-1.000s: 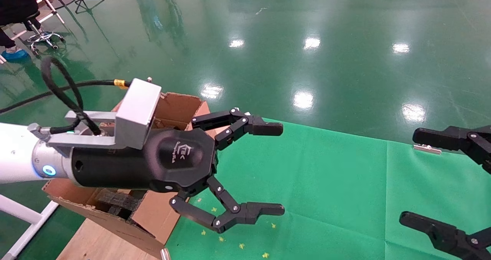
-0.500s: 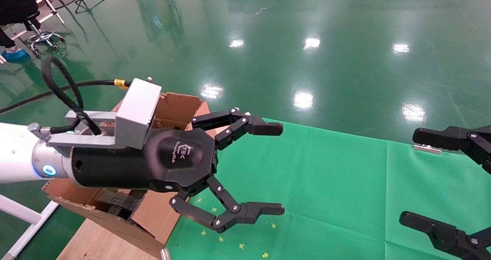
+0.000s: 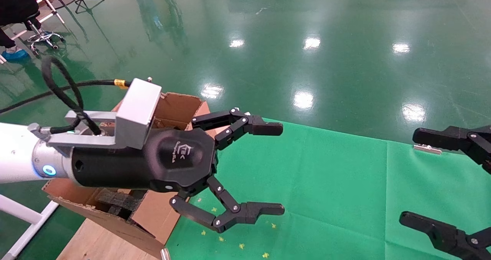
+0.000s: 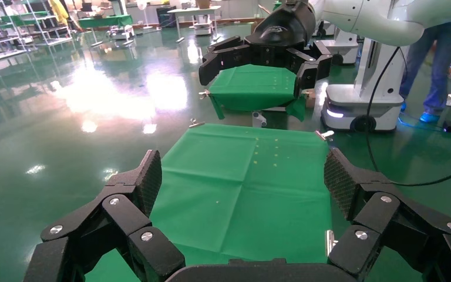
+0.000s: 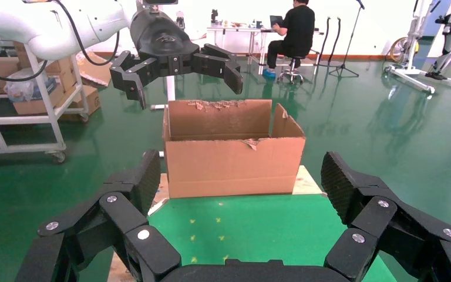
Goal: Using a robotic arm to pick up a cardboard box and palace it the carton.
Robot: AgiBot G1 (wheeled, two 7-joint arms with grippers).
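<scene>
— Where is the left end effector [image 3: 274,168] sitting right now?

— In the head view it is hanging just below the centre, above the near left part of the green cloth [image 3: 345,183] that is covering the tabletop. Its fingers [image 3: 264,129] are standing spread wide, with nothing between them. The white robotic arm [image 3: 15,160] is reaching in from nine o'clock.

— And the carton [image 3: 145,214]?

— It is lying behind and under that arm, around eight o'clock, its flaps standing up and black foam blocks [image 3: 115,202] showing inside. In the right wrist view the carton [image 5: 235,155] is standing at the far edge of the cloth [image 5: 258,229], with the left end effector [image 5: 179,73] hovering open above its rim.

— The right end effector [image 3: 410,179]?

— It is waiting at four o'clock in the head view, also spread open and empty, over the right side of the cloth.

— The cardboard box?

— It is that same carton; the cloth is showing only small yellow flecks [image 3: 241,246].
</scene>
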